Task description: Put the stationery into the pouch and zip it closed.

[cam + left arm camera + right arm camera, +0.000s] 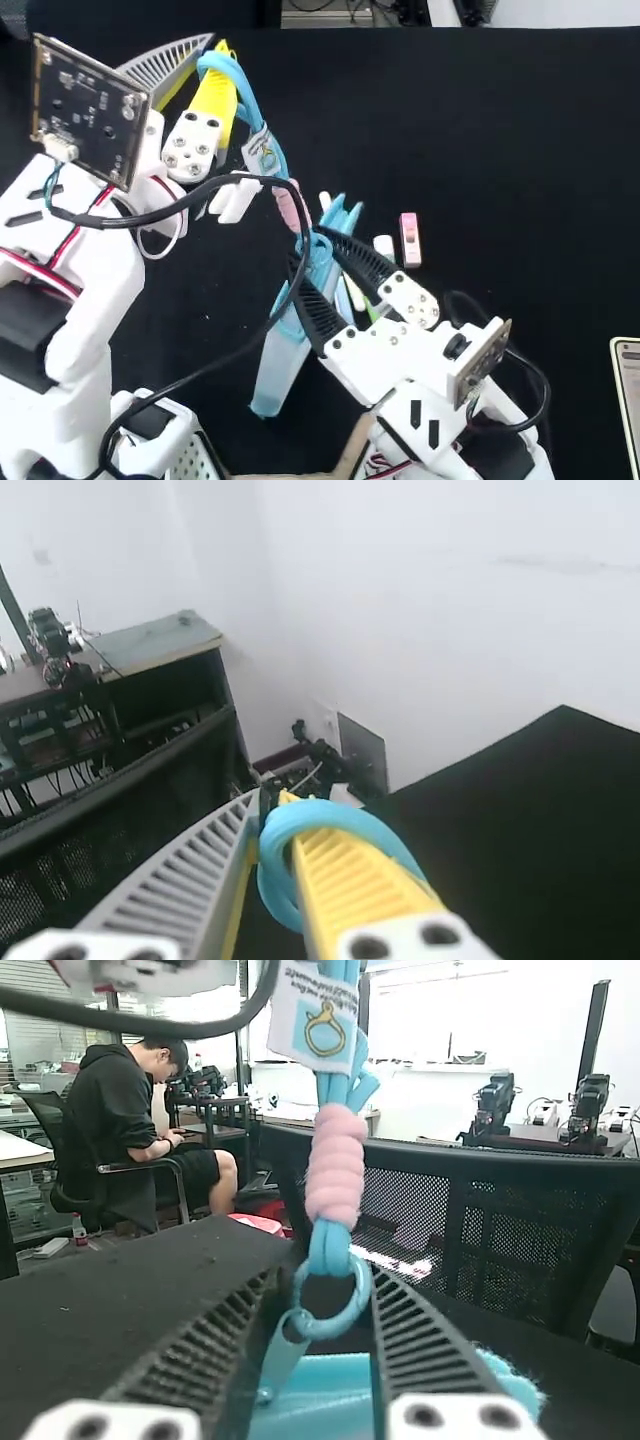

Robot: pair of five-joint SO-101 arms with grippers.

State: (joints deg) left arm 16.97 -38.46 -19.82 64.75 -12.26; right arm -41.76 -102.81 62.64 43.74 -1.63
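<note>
Over the black table [520, 150], one arm holds up a light-blue pouch [275, 360] by its strap while the other has its open jaws at the zip. The left gripper [268, 808] has its yellow and white jaws drawn together on the looped end of a blue strap [243, 100], which curls round the tip of the yellow jaw and runs down from there. Along the strap hang a paper tag [318, 1000] and a pink bead [335, 1165]. It ends at the zip ring [320, 1331], which sits just ahead of the right jaws' tips. The right gripper [328, 1278] has its black ribbed jaws open around the upper part of the pouch, whose body fills the space between them and trails away behind and below them.

A pink block [410, 240] and a short white piece [384, 244] lie on the table just beyond the right jaws, outside the pouch. Whether the mouth is open or shut cannot be made out. The step in hand looks like running the zip, one arm holding the pouch up by the strap while the other is about to close at the zip ring. With stationery left outside, the job appears well short of done. The next move probably calls for a firm hold on the pouch and a pull along the zip line, since the black jaws have yet to close on the pouch.
</note>
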